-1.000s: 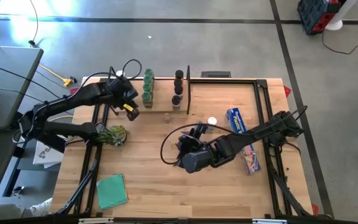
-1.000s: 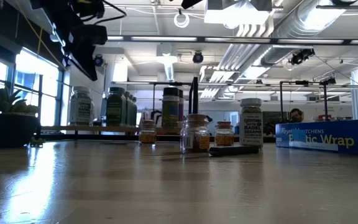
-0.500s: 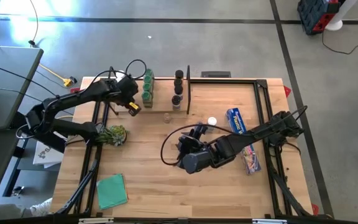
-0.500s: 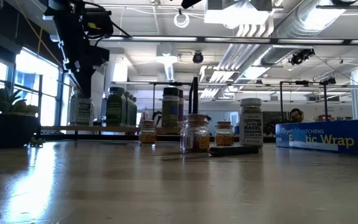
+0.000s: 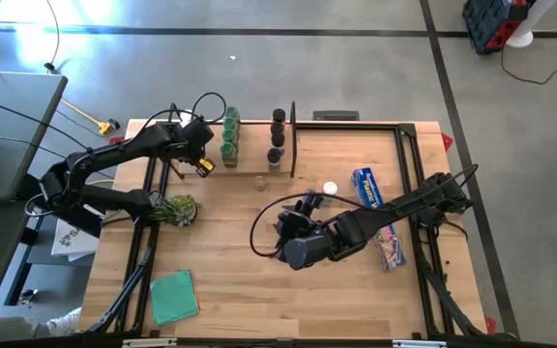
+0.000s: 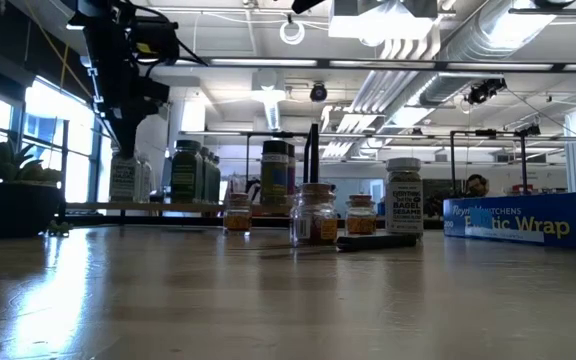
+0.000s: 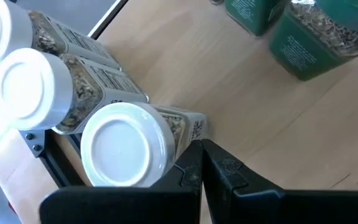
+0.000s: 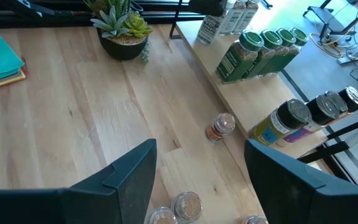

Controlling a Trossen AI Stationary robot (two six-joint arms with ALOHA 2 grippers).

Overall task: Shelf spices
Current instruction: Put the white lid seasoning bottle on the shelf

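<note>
- A green succulent in a dark round pot (image 5: pixel 174 208) sits at the left side of the pale wooden tabletop (image 5: pixel 240 280), well apart from the jars and out of the way of both arms.
- The left gripper (image 7: pixel 202 165) hangs over the left end of the pale plank shelf (image 5: pixel 254 145). Its two dark fingers are drawn together with only a seam between them and nothing held. They sit just beside a clear, white-capped spice jar (image 7: pixel 120 146), not around it. My guess is that the jar has been set down or is being nudged into line.
- That jar stands on the shelf next to two more white-capped jars (image 7: pixel 23 93), so the caps form one row by colour.
- Further along the shelf is a row of green-capped jars (image 5: pixel 229 135), then a row of dark-capped jars (image 5: pixel 277 135) close to the thin black upright rod (image 5: pixel 293 140) at the shelf's right end. The grouping looks deliberate.
- A small clear jar with brownish contents (image 5: pixel 259 182) stands alone on the tabletop just in front of the shelf, not yet put away. A few more small jars (image 6: pixel 315 215) are clustered further right.
- The right gripper (image 8: pixel 201 146) hovers over that cluster with its fingers spread wide and empty, probably lined up for a pick.
- A white-capped jar (image 5: pixel 330 188) and a long blue wrap box (image 5: pixel 367 188) lie to the right, near each other.
</note>
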